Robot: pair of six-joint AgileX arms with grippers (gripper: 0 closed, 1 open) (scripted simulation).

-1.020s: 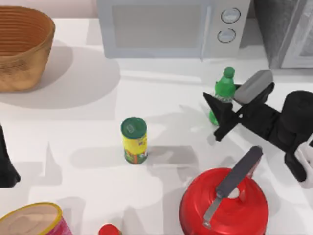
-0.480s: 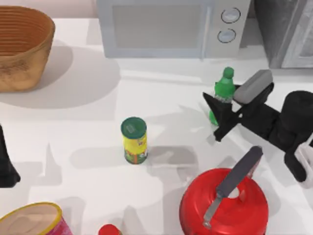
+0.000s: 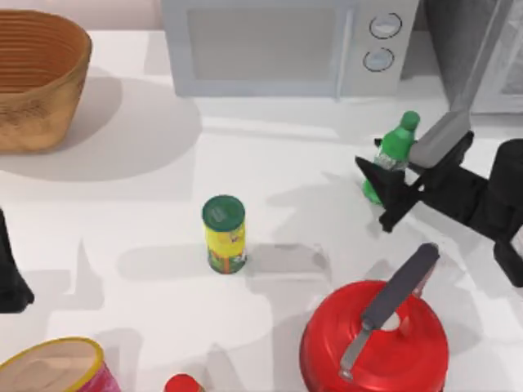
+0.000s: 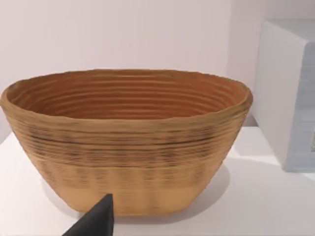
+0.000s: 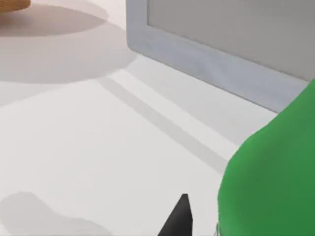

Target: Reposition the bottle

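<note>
The bottle (image 3: 394,147) is green with a screw cap and a pale label band, and it leans with its cap toward the back right of the table. My right gripper (image 3: 382,181) is shut on its lower body, coming in from the right in front of the microwave's knobs. In the right wrist view the bottle (image 5: 275,177) looms close beside one dark fingertip (image 5: 178,221). My left arm (image 3: 10,273) is parked at the table's left edge, and its wrist view shows one dark fingertip (image 4: 96,221).
A microwave (image 3: 278,45) stands at the back, with a woven basket (image 3: 37,77) at the back left. A yellow canister (image 3: 224,234) stands mid-table. A red pot with a grey handle (image 3: 374,343) sits just in front of my right gripper. A pink tub (image 3: 53,367) and a red-capped item (image 3: 181,384) are at the front.
My right gripper has moved right and a little toward the back with the bottle in it. The bottle now leans more. The left arm has not moved.
</note>
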